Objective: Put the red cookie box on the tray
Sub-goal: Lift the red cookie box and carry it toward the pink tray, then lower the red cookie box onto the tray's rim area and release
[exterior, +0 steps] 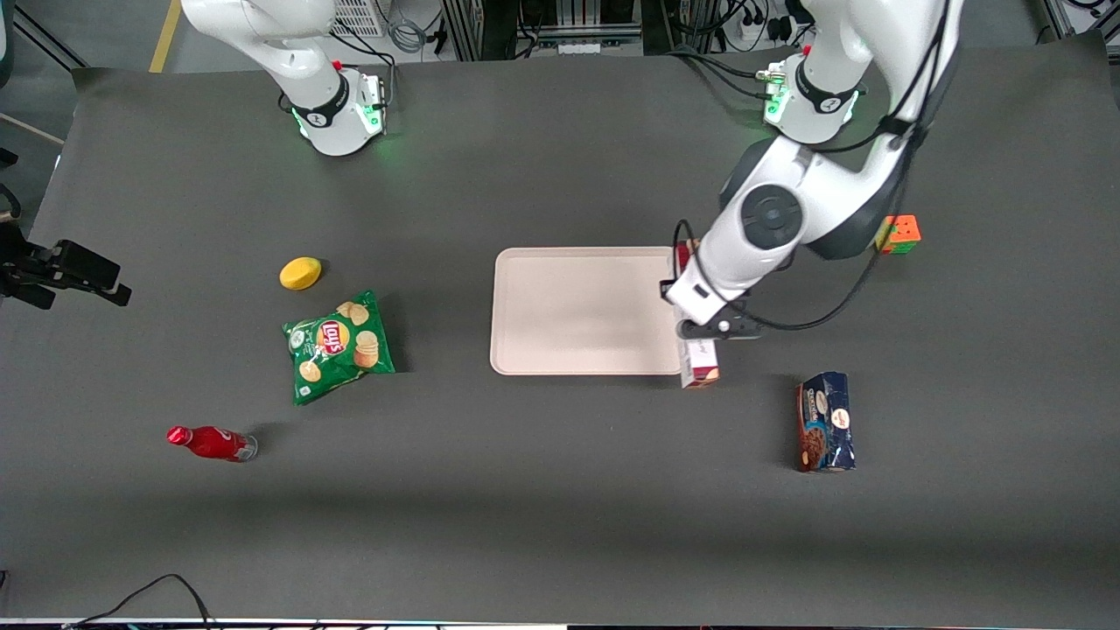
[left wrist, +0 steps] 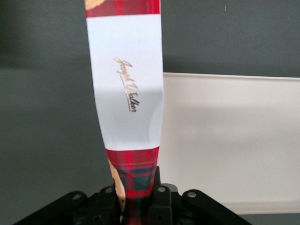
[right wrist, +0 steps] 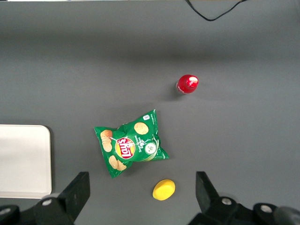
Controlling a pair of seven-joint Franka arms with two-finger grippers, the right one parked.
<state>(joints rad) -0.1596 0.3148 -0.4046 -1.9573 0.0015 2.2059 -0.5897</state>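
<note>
The red cookie box (exterior: 699, 362) is a long slim carton in red plaid with a white label patch (left wrist: 127, 79). It runs along the edge of the tray (exterior: 577, 306) that faces the working arm's end of the table. My gripper (exterior: 705, 325) is over the middle of the box, and the arm hides most of the carton in the front view. In the left wrist view the gripper (left wrist: 137, 199) is shut on a plaid part near the box's middle, with a black finger (left wrist: 161, 201) pressed against each side. The pale pink tray (left wrist: 225, 140) lies beside the box with nothing on it.
A dark blue cookie package (exterior: 825, 422) lies nearer the front camera, toward the working arm's end. A coloured cube (exterior: 899, 234) sits farther back on that side. Toward the parked arm's end lie a green chips bag (exterior: 339, 346), a yellow fruit (exterior: 300, 273) and a red bottle (exterior: 210, 443).
</note>
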